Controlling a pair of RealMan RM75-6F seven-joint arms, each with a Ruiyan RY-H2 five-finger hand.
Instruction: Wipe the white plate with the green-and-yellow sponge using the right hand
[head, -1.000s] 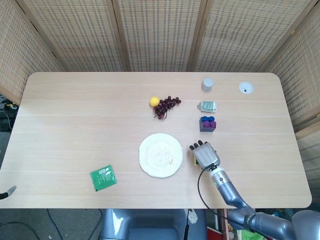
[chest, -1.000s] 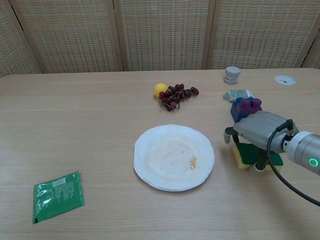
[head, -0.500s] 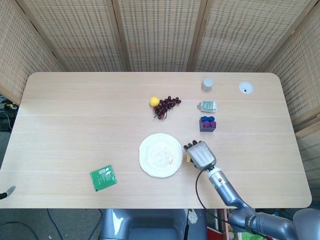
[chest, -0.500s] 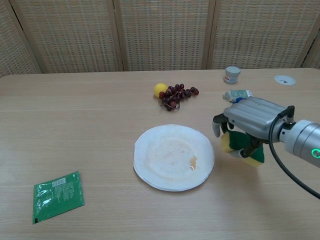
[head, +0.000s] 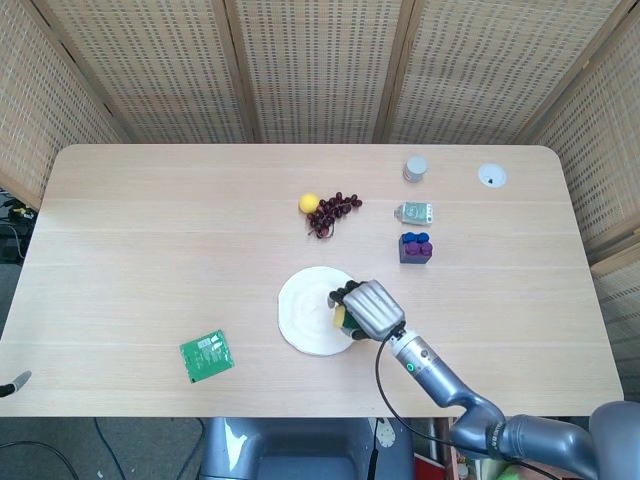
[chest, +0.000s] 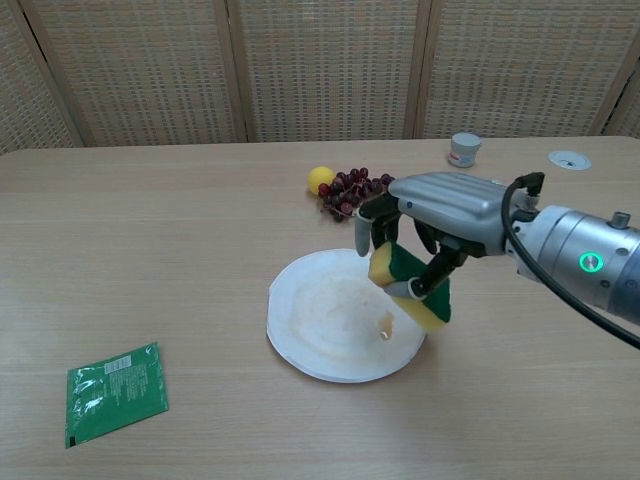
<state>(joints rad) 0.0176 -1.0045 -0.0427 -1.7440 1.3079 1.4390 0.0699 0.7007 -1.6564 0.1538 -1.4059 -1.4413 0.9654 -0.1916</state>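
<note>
The white plate (head: 308, 318) (chest: 325, 322) lies near the table's front middle, with a smear and a small crumb on it. My right hand (head: 366, 308) (chest: 440, 212) holds the green-and-yellow sponge (chest: 412, 291) (head: 340, 317) over the plate's right part, a little above its surface. In the chest view the sponge hangs tilted, yellow side toward the plate, fingers wrapped around it. In the head view the hand covers most of the sponge. Of my left hand only a fingertip shows, at the head view's left edge.
A green packet (head: 207, 354) (chest: 113, 392) lies front left. Behind the plate are a yellow ball (head: 309, 203), dark grapes (head: 332, 213), a blue-and-purple block (head: 415, 247), a small wrapper (head: 414, 212), a small cup (head: 415, 168) and a white disc (head: 491, 176).
My right hand lifted the sponge off the table right of the plate and carried it left, so it now hangs over the plate's right part.
</note>
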